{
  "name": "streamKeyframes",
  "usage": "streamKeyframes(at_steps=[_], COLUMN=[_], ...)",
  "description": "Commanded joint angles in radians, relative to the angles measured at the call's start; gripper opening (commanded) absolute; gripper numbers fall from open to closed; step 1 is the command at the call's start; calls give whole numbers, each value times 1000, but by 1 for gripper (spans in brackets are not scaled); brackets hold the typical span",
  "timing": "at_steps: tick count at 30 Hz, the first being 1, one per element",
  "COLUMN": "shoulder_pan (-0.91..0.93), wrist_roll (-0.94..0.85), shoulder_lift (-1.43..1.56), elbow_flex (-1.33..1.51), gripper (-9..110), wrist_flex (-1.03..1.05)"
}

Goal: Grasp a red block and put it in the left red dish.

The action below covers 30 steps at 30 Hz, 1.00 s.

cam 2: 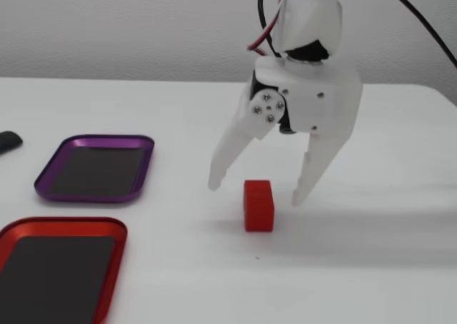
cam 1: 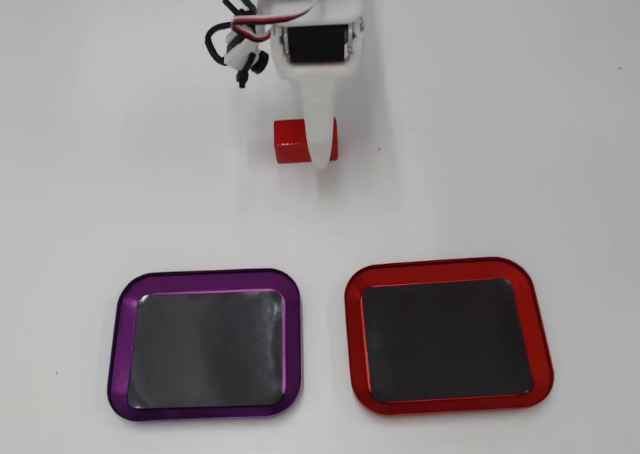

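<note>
The red block (cam 2: 258,208) stands on the white table, about mid-frame in the fixed view. My white gripper (cam 2: 256,193) is open just above it, one finger on each side, the tips level with the block's upper part and not touching it. In the overhead view the gripper (cam 1: 318,139) covers the right part of the block (cam 1: 290,141). The red dish (cam 2: 66,225), red-rimmed with a dark inside, lies at the lower left of the fixed view. In the overhead view this dish (cam 1: 447,269) is at the lower right. It holds nothing.
A purple-rimmed tray (cam 1: 205,274) of the same shape lies beside the red dish, behind it in the fixed view (cam 2: 96,139). A dark object (cam 2: 8,140) pokes in at the left edge. Servo cables (cam 1: 232,44) hang off the arm.
</note>
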Motion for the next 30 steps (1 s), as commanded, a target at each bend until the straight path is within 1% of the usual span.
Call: streamKeyframes(at_steps=[1,7,11,19,24,27,30], shoulder_pan=[-5,-2,-2,2,23,60,81], wrist_roll=[-6,-9,-61,-66,-67,-115,-144], shoulder_lift=[15,5,3,2,2,0,2], elbow_flex=[49,58,58,60,74,80,89], gripper=[31,31,30,15,13,13,6], wrist_flex=[-61,-103,-160,-183,-236,-255,-259])
